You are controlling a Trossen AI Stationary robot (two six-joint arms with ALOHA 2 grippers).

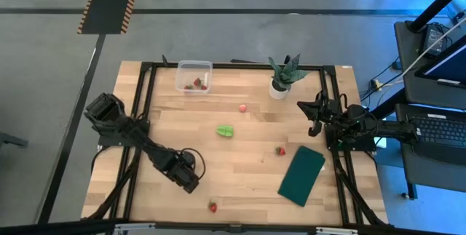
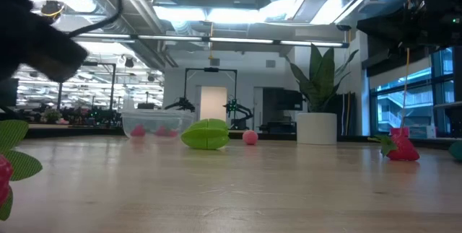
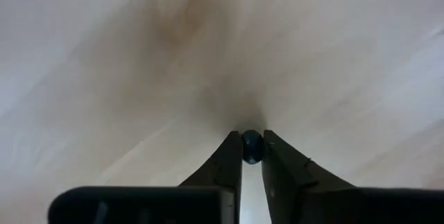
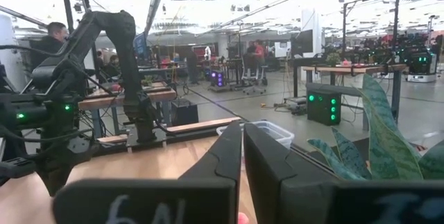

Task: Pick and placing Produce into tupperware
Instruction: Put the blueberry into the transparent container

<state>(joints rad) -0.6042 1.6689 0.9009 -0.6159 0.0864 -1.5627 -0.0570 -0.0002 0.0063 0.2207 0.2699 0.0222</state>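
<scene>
The clear tupperware (image 1: 194, 76) sits near the table's far edge with small red strawberries (image 1: 195, 84) inside; the low view shows it too (image 2: 155, 125). The green lumpy piece (image 1: 225, 130) and the pink round fruit (image 1: 242, 108) lie mid-table. One strawberry (image 1: 280, 150) lies beside the dark green rectangle, another (image 1: 212, 206) at the near edge. My left gripper (image 1: 192, 185) is low over the wood, up and left of that near strawberry, shut and pointing down (image 3: 251, 141). My right gripper (image 1: 306, 108) hangs raised by the table's right side, shut (image 4: 241, 137).
A spiky green plant in a white pot (image 1: 280, 78) stands at the far right, close to my right gripper. A flat dark green rectangle (image 1: 301, 174) lies near the right edge. Black frame rails (image 1: 145, 89) run along the table's sides. Bare wood lies between the two arms.
</scene>
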